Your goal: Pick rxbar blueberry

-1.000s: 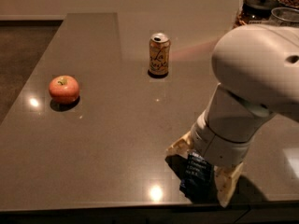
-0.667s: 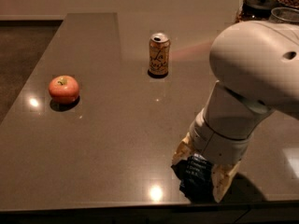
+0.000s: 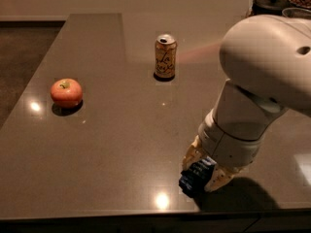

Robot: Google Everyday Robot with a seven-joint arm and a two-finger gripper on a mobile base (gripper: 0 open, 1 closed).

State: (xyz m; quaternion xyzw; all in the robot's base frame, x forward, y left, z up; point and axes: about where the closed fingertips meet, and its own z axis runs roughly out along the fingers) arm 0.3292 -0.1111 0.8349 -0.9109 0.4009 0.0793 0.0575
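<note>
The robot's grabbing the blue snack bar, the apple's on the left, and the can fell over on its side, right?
Not quite. In the camera view the can stands upright, not on its side. The rest holds: the end effector, near the front edge of the table, is shut on the rxbar blueberry, and the apple sits on the left.

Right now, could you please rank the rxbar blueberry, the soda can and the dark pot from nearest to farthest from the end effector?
1. rxbar blueberry: held in the end effector, near the front right edge of the table.
2. soda can: upright, mid-table, farther back.
3. dark pot: far back-right corner.
</note>
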